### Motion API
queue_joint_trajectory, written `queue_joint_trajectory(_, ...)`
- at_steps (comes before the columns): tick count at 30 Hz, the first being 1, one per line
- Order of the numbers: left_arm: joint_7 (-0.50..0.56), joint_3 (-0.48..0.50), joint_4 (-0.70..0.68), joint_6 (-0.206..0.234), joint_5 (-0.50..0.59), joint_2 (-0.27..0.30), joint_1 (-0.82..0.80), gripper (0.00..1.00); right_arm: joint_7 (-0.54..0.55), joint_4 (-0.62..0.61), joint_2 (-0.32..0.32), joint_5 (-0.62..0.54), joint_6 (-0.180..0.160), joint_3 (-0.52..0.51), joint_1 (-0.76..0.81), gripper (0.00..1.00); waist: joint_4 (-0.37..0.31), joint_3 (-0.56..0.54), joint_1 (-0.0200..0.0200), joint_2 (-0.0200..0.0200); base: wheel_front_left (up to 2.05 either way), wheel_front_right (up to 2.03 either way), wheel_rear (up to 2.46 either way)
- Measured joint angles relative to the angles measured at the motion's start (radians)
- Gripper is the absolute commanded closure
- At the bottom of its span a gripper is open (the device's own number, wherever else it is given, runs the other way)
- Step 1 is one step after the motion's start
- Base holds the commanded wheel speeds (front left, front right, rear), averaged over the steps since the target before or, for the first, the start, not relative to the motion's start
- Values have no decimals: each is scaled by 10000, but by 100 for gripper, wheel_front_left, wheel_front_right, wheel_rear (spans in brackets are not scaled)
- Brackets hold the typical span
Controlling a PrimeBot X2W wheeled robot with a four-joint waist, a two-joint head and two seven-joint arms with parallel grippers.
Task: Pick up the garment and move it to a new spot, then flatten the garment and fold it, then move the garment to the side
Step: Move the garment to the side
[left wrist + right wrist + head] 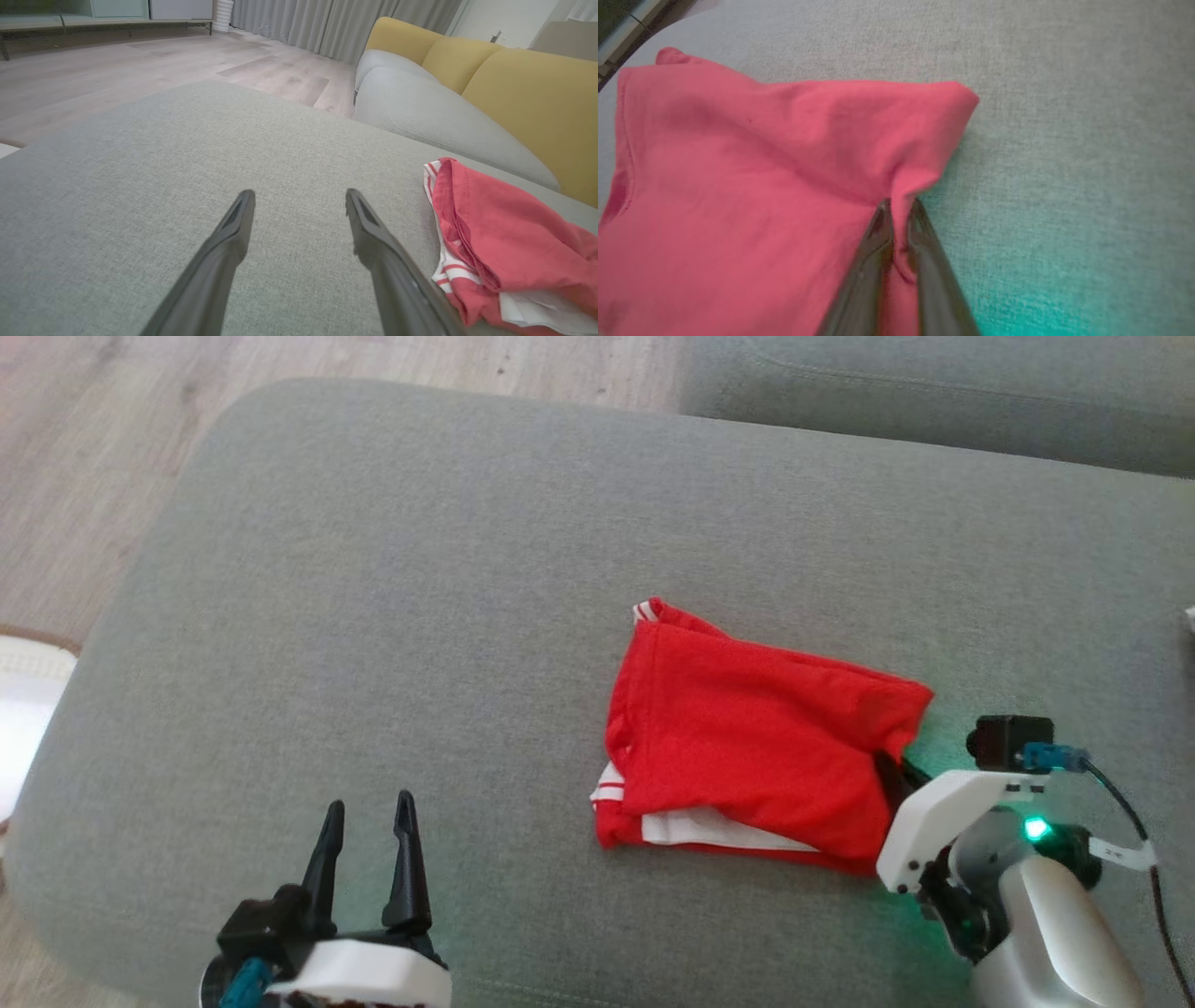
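- At the lower right of the head view, right end effector angled toward the upper left, fingers clamped together on a pinched fold at the right edge of the red garment.
- At the lower left, left end effector pointing up the frame, fingers apart, gripping nothing, well apart from the garment.
- Garment folded, white layers showing along its lower edge, lying right of centre on the grey cushion.
- Around it: a second grey seat and yellow backrests at the right of the left wrist view, wooden floor at the head view's upper left.
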Motion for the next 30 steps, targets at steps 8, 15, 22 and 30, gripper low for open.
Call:
queue_joint_trajectory(8,-75,46,-46,-48,88,23,-1,0,-374,-153,29,-339,2,-46,-384,100,-1033,-13,0,0,0,0,0)
queue_joint_trajectory(15,-73,31,-245,-65,188,77,-64,0,-453,-968,-353,-686,2,-337,-696,100,-2369,194,0,0,0,0,0)
queue_joint_trajectory(22,121,10,-453,-35,376,288,-820,0,-449,-1787,-548,-732,2,-278,-1220,100,-4105,656,1,0,0,0,0)
queue_joint_trajectory(30,293,-146,-514,-77,439,286,-1186,0,-451,-2127,-562,-734,2,-286,-1458,100,-5341,1141,0,0,0,0,0)
